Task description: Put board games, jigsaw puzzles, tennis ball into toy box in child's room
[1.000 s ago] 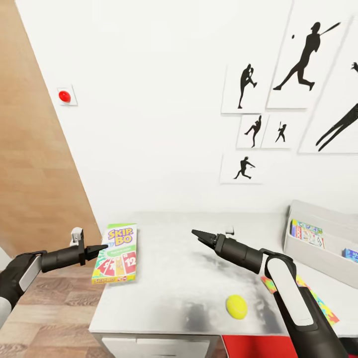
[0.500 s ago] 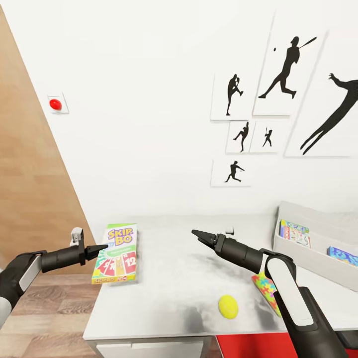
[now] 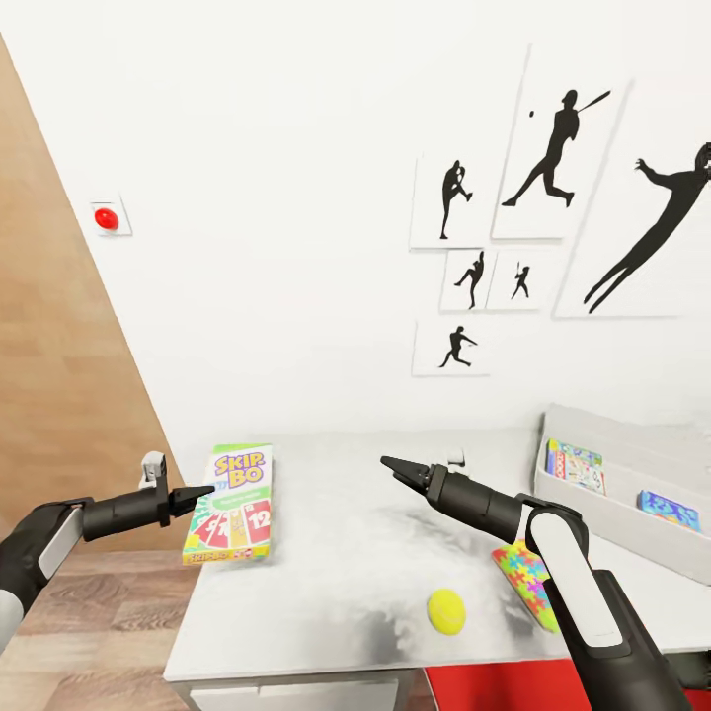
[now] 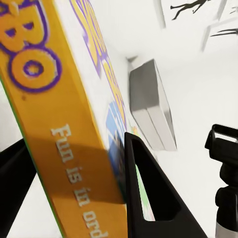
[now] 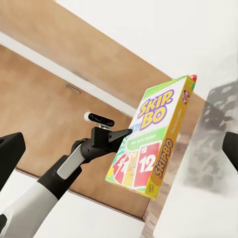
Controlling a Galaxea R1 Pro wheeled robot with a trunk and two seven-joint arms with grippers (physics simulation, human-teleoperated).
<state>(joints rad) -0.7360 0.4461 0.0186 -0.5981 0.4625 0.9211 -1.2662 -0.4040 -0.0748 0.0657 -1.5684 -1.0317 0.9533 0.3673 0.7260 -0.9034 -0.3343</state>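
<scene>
From the head camera, the whole picture had slid since a second before: the wall pictures, toy box, ball and puzzle all sat further left, while both arms and the card game kept their places, so the camera had turned. The left hand gripped the card game by its edge, holding it over the left end of the tabletop. The right hand hung above the tabletop, holding nothing; its fingers were parted. The tennis ball lay near the front edge, the puzzle just beside the right arm.

In the left wrist view, the fingers clamped the game's orange side.

In the right wrist view, the game stood upright, pinched by the left hand.
</scene>
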